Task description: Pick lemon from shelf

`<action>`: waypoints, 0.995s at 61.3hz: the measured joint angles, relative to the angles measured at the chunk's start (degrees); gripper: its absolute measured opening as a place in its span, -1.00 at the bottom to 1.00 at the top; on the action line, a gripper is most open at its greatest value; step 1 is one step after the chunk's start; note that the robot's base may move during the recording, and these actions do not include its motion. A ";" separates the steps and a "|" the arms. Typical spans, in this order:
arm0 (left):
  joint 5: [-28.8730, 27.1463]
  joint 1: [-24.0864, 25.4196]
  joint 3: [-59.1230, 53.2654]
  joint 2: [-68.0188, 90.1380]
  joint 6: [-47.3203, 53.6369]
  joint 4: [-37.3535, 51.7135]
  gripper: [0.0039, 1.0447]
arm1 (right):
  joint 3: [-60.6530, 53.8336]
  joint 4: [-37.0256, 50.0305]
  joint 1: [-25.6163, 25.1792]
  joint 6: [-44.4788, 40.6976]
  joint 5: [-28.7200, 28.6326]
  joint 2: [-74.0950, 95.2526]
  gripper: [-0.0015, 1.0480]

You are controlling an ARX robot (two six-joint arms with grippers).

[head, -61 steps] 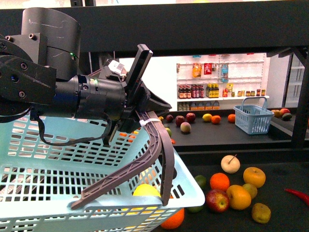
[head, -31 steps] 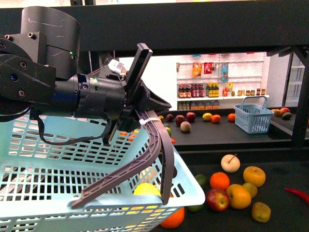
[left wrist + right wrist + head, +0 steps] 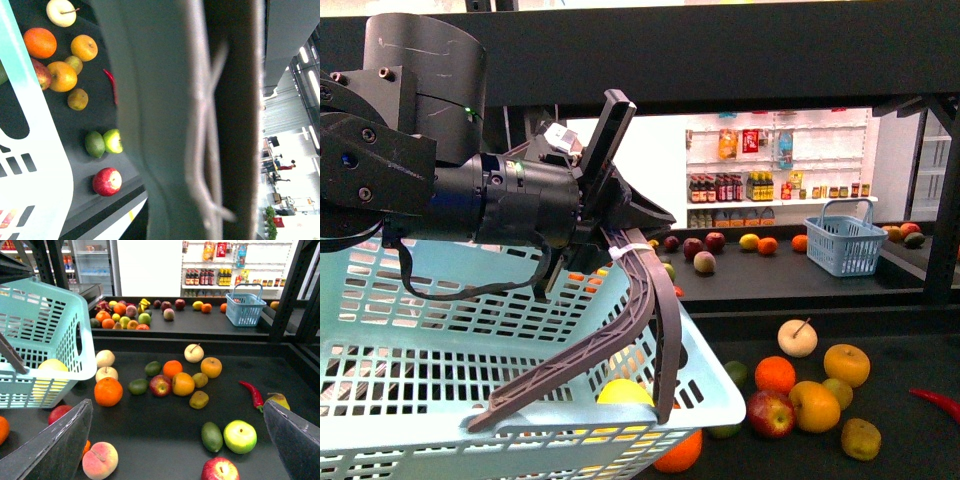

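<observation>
Left pincer [image 3: 620, 235] clamped on grey handle [image 3: 620, 330] of turquoise basket [image 3: 440, 400], upper left. Lemon [image 3: 623, 392] inside basket, lower centre. Right pincer [image 3: 175, 440] spread wide above shelf [image 3: 150, 435].

Front and right wrist views sharp, evenly lit; bright backlight at 1 o'clock. Left wrist view: near-field blur centre, overexposed 3–5 o'clock.
</observation>
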 joint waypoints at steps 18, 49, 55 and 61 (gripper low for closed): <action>-16.90 4.63 -0.15 1.75 -10.19 10.78 -0.88 | 0.00 0.00 0.00 0.00 0.00 0.00 0.95; -28.17 26.01 1.90 5.88 -35.10 26.40 -0.88 | 0.00 0.00 0.00 0.02 0.00 -0.02 0.95; -27.10 28.59 1.90 7.37 -37.13 30.14 -0.88 | 0.00 0.00 0.00 0.02 0.00 -0.02 0.95; -25.57 32.30 2.14 9.57 -39.41 35.23 -0.88 | 0.00 0.00 0.00 0.11 0.00 -0.02 0.95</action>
